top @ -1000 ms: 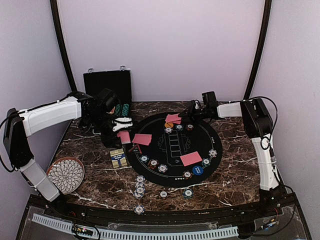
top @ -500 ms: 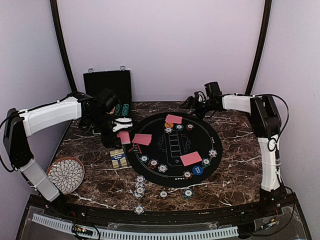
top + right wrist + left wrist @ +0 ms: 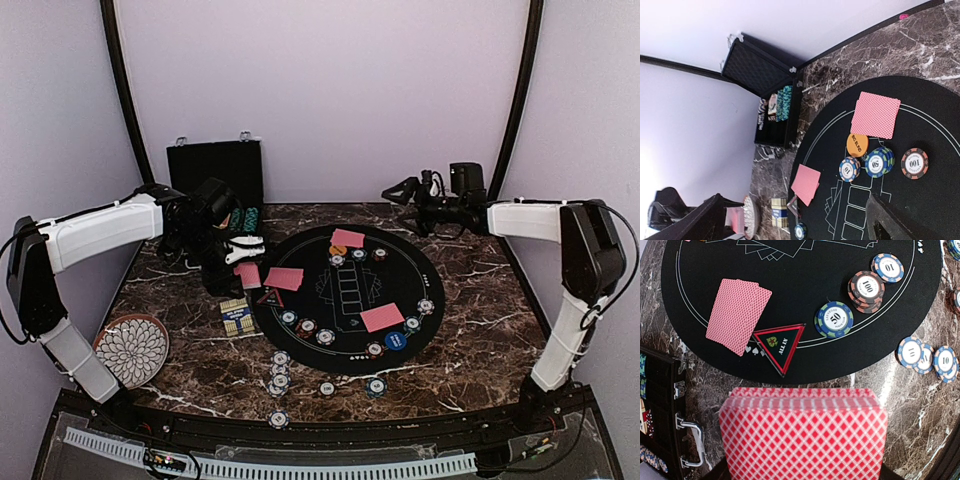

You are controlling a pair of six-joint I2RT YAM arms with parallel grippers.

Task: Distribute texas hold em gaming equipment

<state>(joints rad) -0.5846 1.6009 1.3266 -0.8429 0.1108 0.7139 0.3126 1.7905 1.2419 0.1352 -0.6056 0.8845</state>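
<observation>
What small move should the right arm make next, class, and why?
Probably swing across to the card deck held in the left end effector and take a card. The right end effector hangs open and empty above the table's far edge, and chip stacks along the near edge of the mat have cards beside them.

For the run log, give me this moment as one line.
left gripper: holds card deck | right gripper: open, empty | mat: three card piles

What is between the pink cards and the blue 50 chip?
The black triangle marker lies between the pink cards and the 50 chip, clearest in the left wrist view.
</observation>
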